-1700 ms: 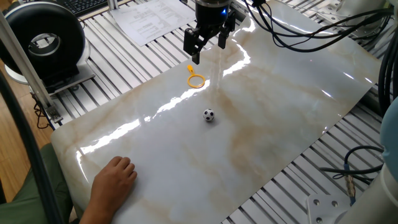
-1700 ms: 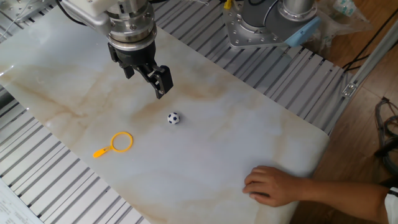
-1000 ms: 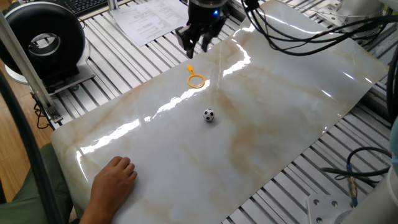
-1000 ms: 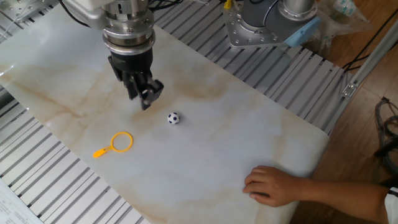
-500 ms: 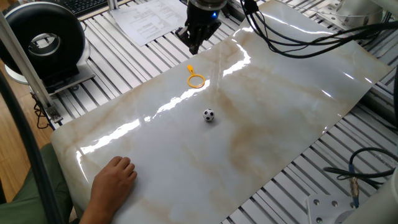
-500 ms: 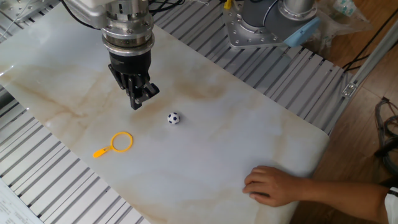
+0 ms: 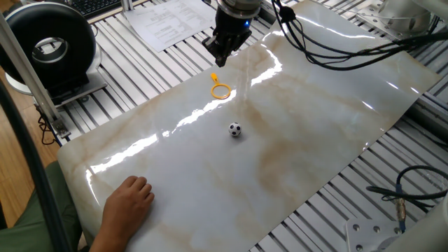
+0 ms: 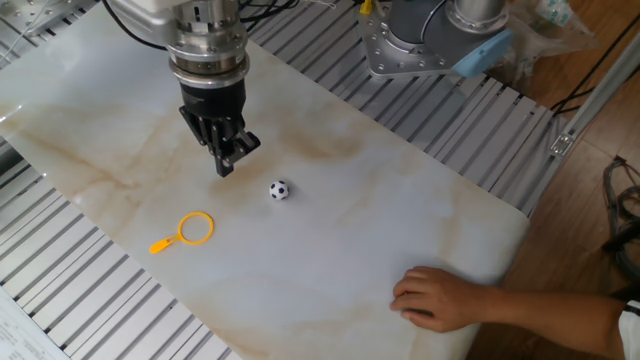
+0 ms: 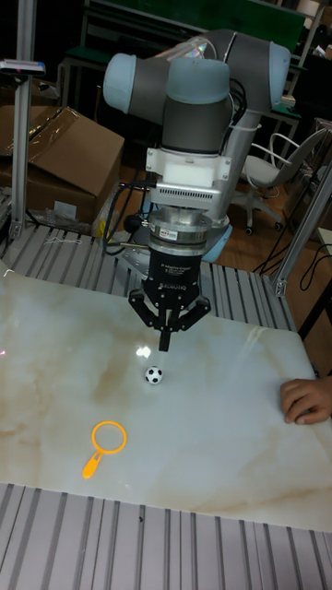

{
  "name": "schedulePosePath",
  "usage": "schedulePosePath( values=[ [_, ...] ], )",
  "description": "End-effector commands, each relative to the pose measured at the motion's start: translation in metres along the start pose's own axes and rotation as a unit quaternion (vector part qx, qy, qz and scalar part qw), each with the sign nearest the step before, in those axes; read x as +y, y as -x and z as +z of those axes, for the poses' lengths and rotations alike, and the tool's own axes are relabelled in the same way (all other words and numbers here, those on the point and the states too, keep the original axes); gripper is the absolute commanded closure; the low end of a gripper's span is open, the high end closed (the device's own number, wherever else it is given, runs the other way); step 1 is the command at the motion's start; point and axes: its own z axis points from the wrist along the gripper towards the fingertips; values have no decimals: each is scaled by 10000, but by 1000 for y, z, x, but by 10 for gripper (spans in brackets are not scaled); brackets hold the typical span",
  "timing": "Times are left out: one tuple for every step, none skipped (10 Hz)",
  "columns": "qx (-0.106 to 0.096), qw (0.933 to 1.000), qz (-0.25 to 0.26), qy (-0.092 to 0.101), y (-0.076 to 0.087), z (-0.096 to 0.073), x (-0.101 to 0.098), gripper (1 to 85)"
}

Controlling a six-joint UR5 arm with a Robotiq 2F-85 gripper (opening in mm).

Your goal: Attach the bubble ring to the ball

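The bubble ring (image 7: pixel 221 90) (image 8: pixel 196 228) (image 9: pixel 109 436) is a small yellow-orange hoop with a stub handle, lying flat on the marble sheet (image 7: pixel 294 133). The ball (image 7: pixel 234 129) (image 8: pixel 279 189) (image 9: pixel 154 374), white with black patches, rests on the sheet a short way from the ring. My gripper (image 7: pixel 217 59) (image 8: pixel 224 165) (image 9: pixel 164 343) hangs above the sheet with its fingers pressed together, holding nothing. It is apart from both objects, a little behind the ball in the tall fixed view.
A person's hand (image 7: pixel 129 199) (image 8: pixel 440 298) (image 9: pixel 309 398) rests on the sheet's edge. A black round device (image 7: pixel 49 45) and printed papers (image 7: pixel 168 21) lie beyond the sheet on the slatted table. Cables (image 7: pixel 336 42) trail from the arm; the robot base (image 8: pixel 430 40) stands behind.
The gripper's fingers have closed from open to shut, and the wrist has turned. It shifted slightly over the sheet. Ring, ball and hand have not moved.
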Motion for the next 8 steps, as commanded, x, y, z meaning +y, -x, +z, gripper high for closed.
schedulePosePath(
  values=[
    [-42, 9998, -46, 209, -2, 1, 3, 843],
    [9, 9999, -127, 80, -3, -2, -3, 843],
    [69, 9999, -126, -26, -2, -7, -6, 843],
    [144, 9998, -112, -118, -1, -12, -8, 843],
    [97, 9998, -119, -147, 4, -12, -8, 843],
    [-147, 9995, -191, -195, 17, -12, -10, 843],
    [-260, 9993, -253, -120, 23, -12, -6, 843],
    [-221, 9994, -239, -68, 21, -12, -3, 843]
  ],
)
